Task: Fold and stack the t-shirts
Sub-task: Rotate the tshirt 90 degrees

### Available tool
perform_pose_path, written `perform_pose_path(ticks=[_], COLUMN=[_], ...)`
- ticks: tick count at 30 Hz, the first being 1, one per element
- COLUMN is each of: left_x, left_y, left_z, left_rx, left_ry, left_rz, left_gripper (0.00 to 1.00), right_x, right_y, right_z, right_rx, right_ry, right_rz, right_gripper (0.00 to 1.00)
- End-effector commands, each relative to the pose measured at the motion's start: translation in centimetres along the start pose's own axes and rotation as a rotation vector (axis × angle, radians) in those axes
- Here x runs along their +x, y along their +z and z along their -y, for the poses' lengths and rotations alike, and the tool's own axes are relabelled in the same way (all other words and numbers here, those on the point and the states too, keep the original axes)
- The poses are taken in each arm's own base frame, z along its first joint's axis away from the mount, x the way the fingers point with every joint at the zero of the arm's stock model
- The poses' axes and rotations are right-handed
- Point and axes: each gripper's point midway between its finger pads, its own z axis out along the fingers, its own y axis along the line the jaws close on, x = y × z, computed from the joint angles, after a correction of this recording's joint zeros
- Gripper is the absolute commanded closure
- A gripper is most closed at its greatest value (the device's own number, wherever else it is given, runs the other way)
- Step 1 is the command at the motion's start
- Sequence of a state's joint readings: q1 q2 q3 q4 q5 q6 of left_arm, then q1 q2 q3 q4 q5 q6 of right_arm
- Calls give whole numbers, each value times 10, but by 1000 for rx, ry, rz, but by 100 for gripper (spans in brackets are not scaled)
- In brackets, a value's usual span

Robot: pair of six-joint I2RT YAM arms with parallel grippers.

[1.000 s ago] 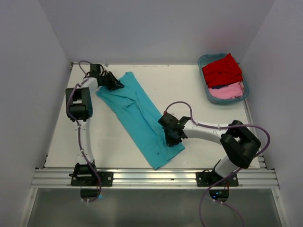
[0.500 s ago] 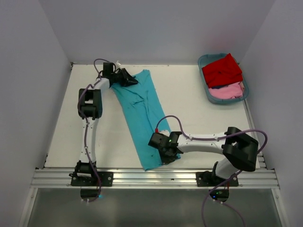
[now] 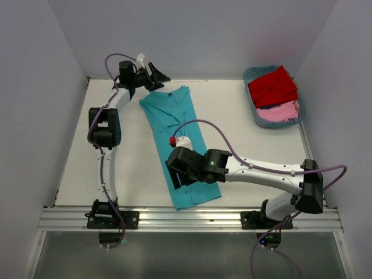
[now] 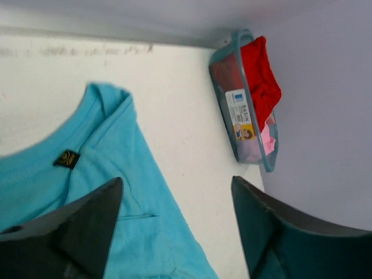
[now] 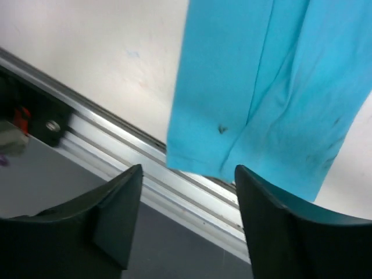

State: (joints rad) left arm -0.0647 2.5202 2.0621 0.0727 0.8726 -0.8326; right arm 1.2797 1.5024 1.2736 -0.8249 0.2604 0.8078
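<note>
1. Swung round since a second ago, the turquoise shirt [image 3: 168,119] now slants less across the worktop [image 3: 128,163]. It now lies as a long strip, collar by the far edge and hem just beside the near edge.
2. At the far right corner the tub [image 4: 226,87] holds the red shirt [image 3: 272,86] and the pink shirt [image 3: 279,111], well apart from the strip.
3. Over the collar hangs the left gripper [image 4: 175,180], over the hem the right gripper [image 5: 189,168]. Both have let go of the cloth, and their jaws stand apart and empty.
4. Risks: the hem lies so near the edge that a careless pull could drag it onto the rail [image 5: 116,157]. The right arm's cable [image 3: 195,120] loops above the cloth and may snag it and spoil the strip.
5. Bare worktop lies on both sides of the strip, wider on the right. The left gripper is close to the back wall, with little room there.
</note>
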Motion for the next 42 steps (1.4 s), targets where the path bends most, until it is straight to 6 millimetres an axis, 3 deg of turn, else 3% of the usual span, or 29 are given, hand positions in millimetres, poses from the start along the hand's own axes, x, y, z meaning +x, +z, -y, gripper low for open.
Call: perform_pose_path(ticks=[1, 2, 3, 4, 5, 6, 7, 8, 9, 10, 11, 12, 13, 14, 15, 16, 17, 18, 19, 20, 22, 25, 29, 37, 42], left_x=[-103, -114, -120, -112, -109, -94, -83, -74, -50, -38, -27, -3, 8, 17, 35, 45, 53, 65, 76, 82, 101, 132, 160, 177, 179], left_y=[-90, -111, -132, -140, -158, -161, -167, -185, -186, -192, -207, -207, -212, -223, -223, -227, -235, -235, -239, -249, -255, -265, -269, -274, -273], left_z=[140, 139, 154, 153, 179, 161, 160, 186, 160, 159, 178, 159, 159, 173, 164, 163, 173, 171, 168, 178, 171, 181, 167, 154, 150], left_rx=[30, -17, -63, -103, -111, -165, -179, -168, -216, -225, -211, -232, -240, -228, -235, -247, -245, -250, -272, -268, -280, -259, -264, -300, -311], left_ry=[322, 359, 378, 361, 413, 368, 359, 393, 338, 331, 354, 319, 310, 330, 310, 304, 332, 332, 315, 343, 329, 344, 306, 291, 291], left_rz=[295, 332, 381, 370, 398, 381, 374, 403, 370, 369, 392, 357, 356, 370, 344, 332, 337, 314, 292, 309, 285, 275, 247, 218, 210], left_gripper=[8, 6, 4, 4, 4, 4, 5, 5, 5, 5, 5, 6, 6, 6, 6, 7, 7, 7, 7, 7, 7, 7, 6, 6, 6], right_x=[-89, -105, -129, -157, -171, -194, -222, -233, -250, -261, -285, -289, -309, -314, -315, -326, -329, -333, -335, -337, -341, -340, -340, -320, -310], right_y=[-38, -39, -39, -47, -36, -33, -40, -22, -14, -9, -16, 16, 9, 21, 49, 50, 58, 65, 82, 88, 107, 132, 163, 214, 230], right_z=[20, 27, 48, 49, 56, 81, 82, 92, 111, 117, 117, 131, 128, 133, 146, 140, 142, 150, 149, 151, 164, 170, 179, 179, 181], right_rx=[90, 114, 150, 128, 133, 162, 138, 154, 177, 181, 160, 169, 141, 134, 145, 94, 77, 59, 26, 6, -27, -122, -174, -268, -272], right_ry=[-77, -76, -58, -28, -19, 21, 51, 63, 85, 87, 97, 98, 105, 108, 119, 120, 129, 146, 153, 162, 205, 251, 298, 360, 374], right_rz=[236, 258, 274, 324, 317, 335, 387, 366, 369, 373, 417, 360, 394, 375, 333, 342, 335, 330, 316, 314, 314, 281, 250, 172, 144], right_gripper=[28, 25, 22, 21, 20, 20, 20, 21, 21, 23, 25, 26, 29, 37, 41, 47, 56, 63, 67, 67, 65, 50, 46, 51, 54])
